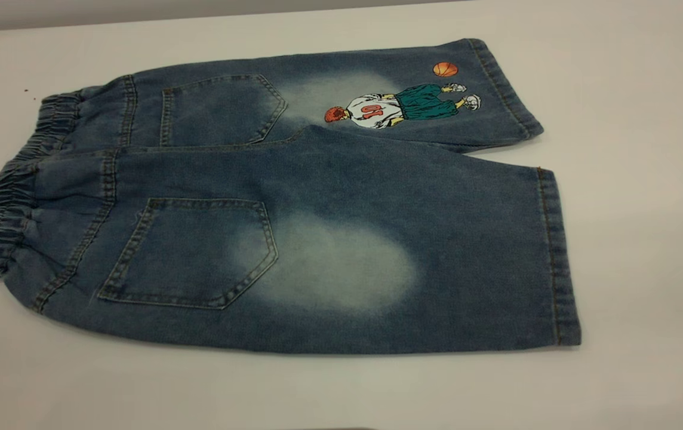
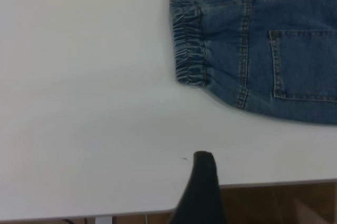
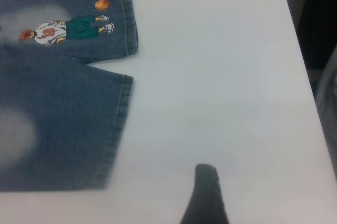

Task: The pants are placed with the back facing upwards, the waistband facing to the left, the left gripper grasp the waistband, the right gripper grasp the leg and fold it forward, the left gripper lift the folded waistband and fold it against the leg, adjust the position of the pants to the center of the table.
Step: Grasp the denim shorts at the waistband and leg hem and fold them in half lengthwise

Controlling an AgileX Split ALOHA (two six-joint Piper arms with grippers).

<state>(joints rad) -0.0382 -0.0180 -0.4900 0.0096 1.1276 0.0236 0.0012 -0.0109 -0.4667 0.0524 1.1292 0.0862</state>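
The pants (image 1: 317, 197) lie flat on the table (image 1: 646, 179), back pockets up. Their ruched waistband (image 1: 13, 197) is at the left, and both hems are at the right. The plain leg (image 1: 449, 251) with its pale oval is nearest; the printed leg lies behind it. Neither gripper shows in the exterior view. In the left wrist view, my left gripper (image 2: 247, 197) hovers over the table's near edge, apart from the waistband's corner (image 2: 189, 71); one black finger (image 2: 202, 182) shows alone. In the right wrist view, my right gripper (image 3: 247, 203) is over bare table, apart from the leg's hem (image 3: 118, 129), one finger (image 3: 205, 192) showing.
The table's front edge (image 2: 274, 183) runs close under the left gripper, with brown floor beyond it. The table's right edge (image 3: 303, 77) borders something dark. A few small dark specks (image 1: 28, 92) lie near the waistband's far end.
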